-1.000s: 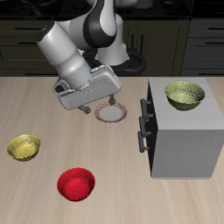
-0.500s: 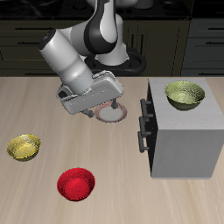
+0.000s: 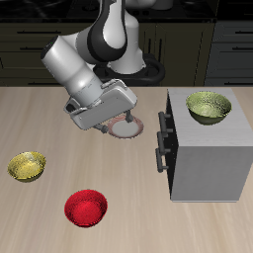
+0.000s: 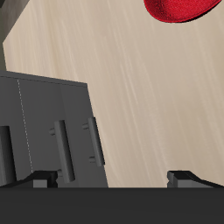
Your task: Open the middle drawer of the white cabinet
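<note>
We see the white cabinet [image 3: 207, 156] standing on the wooden table [image 3: 40, 119], with its dark bar handles on the face turned toward the middle of the table. The middle drawer [image 3: 163, 148] sits closed, flush with the drawers above and below it, and its handle is the second of the stacked bars. An olive-green bowl [image 3: 209, 107] rests on the cabinet's flat top.

Our gripper [image 3: 104, 126] hangs above the table, well apart from the cabinet's handle face and touching nothing. In the wrist view the two fingertips [image 4: 41, 176] stand far apart, with part of the cabinet's front and bare tabletop in view between them, so the jaws are wide and hold nothing. That same view shows the cabinet's handled front [image 4: 61, 140] beside the fingers, at an angle, with the handles clear of the gripper.

Just behind the gripper in the exterior view lies a small round plate [image 3: 128, 126] with a reddish rim, partly hidden by the hand. Nearer the table's front edge we see a red bowl [image 3: 86, 208], and a yellow-green bowl [image 3: 28, 166] sits well apart from the cabinet.
</note>
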